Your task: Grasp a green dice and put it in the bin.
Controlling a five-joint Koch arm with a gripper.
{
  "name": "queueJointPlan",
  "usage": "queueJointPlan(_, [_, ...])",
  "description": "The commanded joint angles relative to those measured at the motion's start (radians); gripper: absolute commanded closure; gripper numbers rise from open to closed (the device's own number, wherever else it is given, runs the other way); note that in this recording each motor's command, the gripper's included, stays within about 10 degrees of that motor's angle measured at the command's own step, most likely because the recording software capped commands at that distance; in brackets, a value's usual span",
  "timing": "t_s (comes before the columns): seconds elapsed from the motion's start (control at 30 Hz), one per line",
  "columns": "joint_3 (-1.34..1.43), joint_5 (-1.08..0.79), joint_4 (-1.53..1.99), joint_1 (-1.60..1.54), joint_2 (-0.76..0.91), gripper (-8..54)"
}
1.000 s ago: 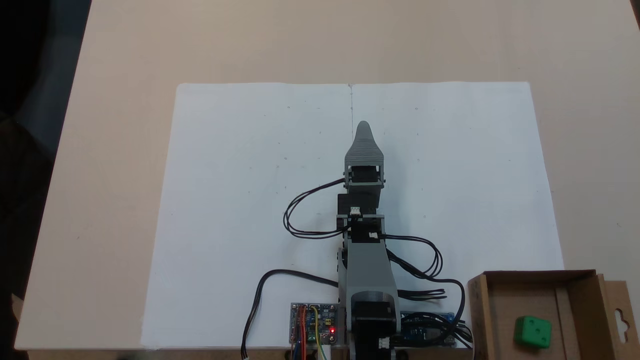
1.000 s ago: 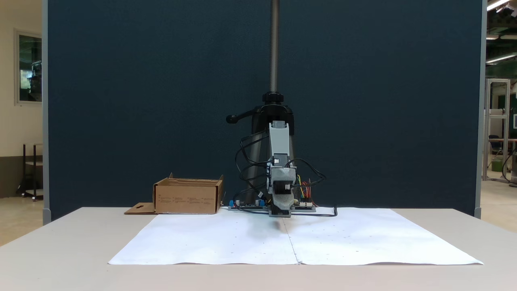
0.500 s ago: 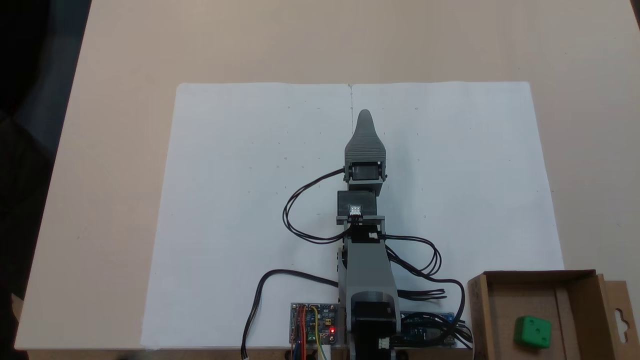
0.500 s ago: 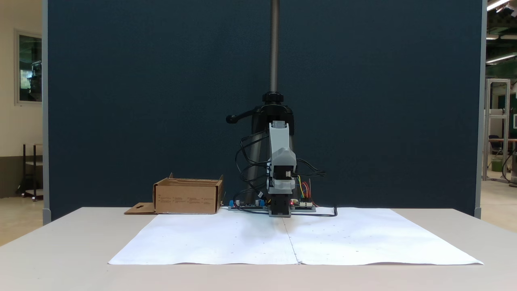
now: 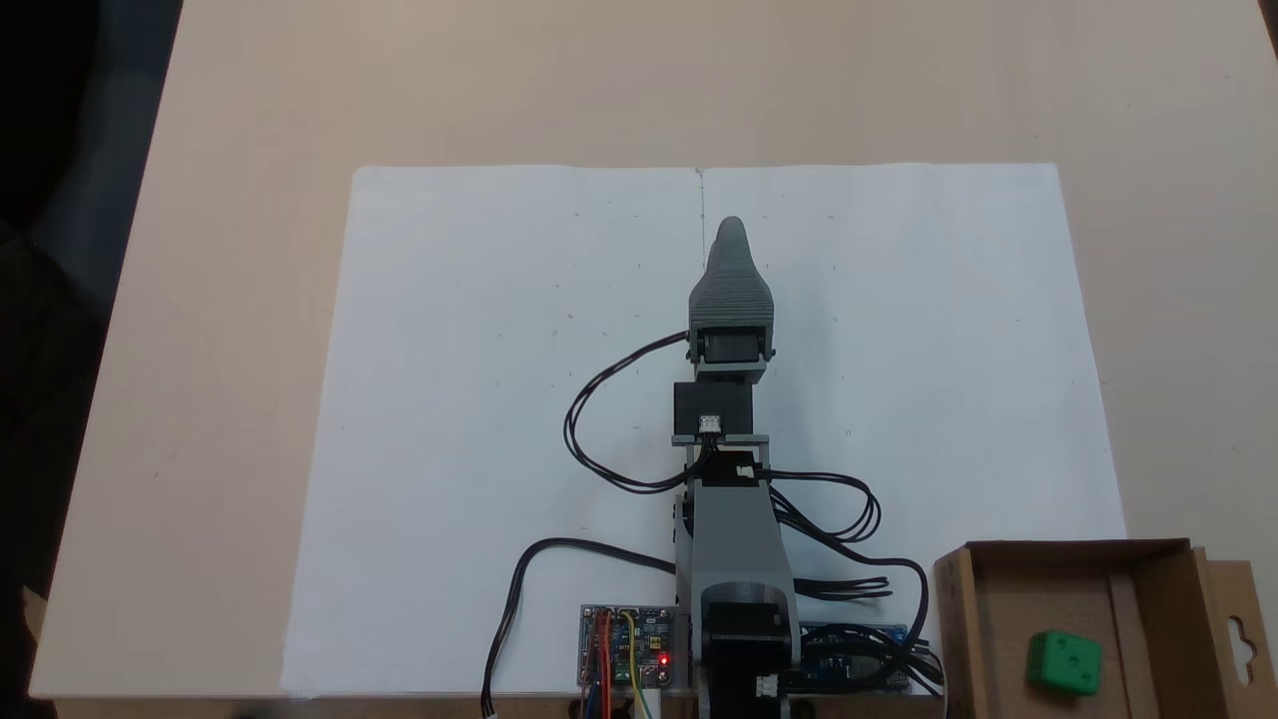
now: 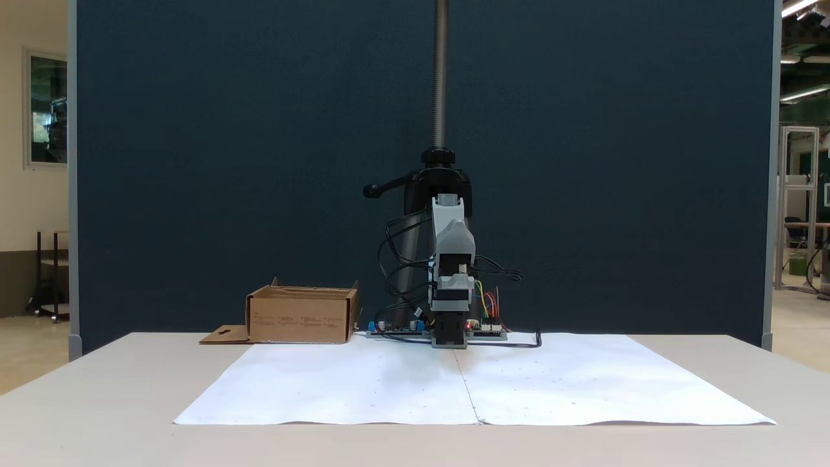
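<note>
The green dice (image 5: 1064, 662) lies on the floor of the bin (image 5: 1068, 548), a brown cardboard box at the bottom right of a fixed view. In a fixed view the bin (image 6: 298, 318) stands left of the arm's base, and its walls hide the dice. My gripper (image 5: 730, 228) points away from the base over the middle of the white paper, far from the bin. From above one grey jaw covers the other. Head-on, my gripper (image 6: 455, 231) hangs well above the table. Nothing shows between the jaws.
A white paper sheet (image 5: 479, 399) covers the table (image 5: 220, 300). Black cables (image 5: 599, 439) loop beside the arm. Circuit boards (image 5: 627, 644) sit at its base. The bin's flap (image 5: 1240, 639) with a hang-hole sticks out on its right. A dark partition (image 6: 227, 162) and a tripod pole (image 6: 441, 71) stand behind.
The gripper has tilted up from pointing down at the paper and risen, its tip reaching slightly farther from the base. The dice and the bin have not moved.
</note>
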Motion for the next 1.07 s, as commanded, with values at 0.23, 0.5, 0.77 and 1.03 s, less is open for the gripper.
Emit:
queueJointPlan(0.23, [0.066, -0.064, -0.097, 0.012, 0.112, 0.3])
queueJointPlan(0.5, [0.066, -0.064, -0.097, 0.005, 0.112, 0.3])
queueJointPlan(0.77, [0.066, -0.064, -0.095, 0.015, 0.112, 0.4])
queueJointPlan(1.03, [0.066, -0.064, -0.094, 0.015, 0.112, 0.4])
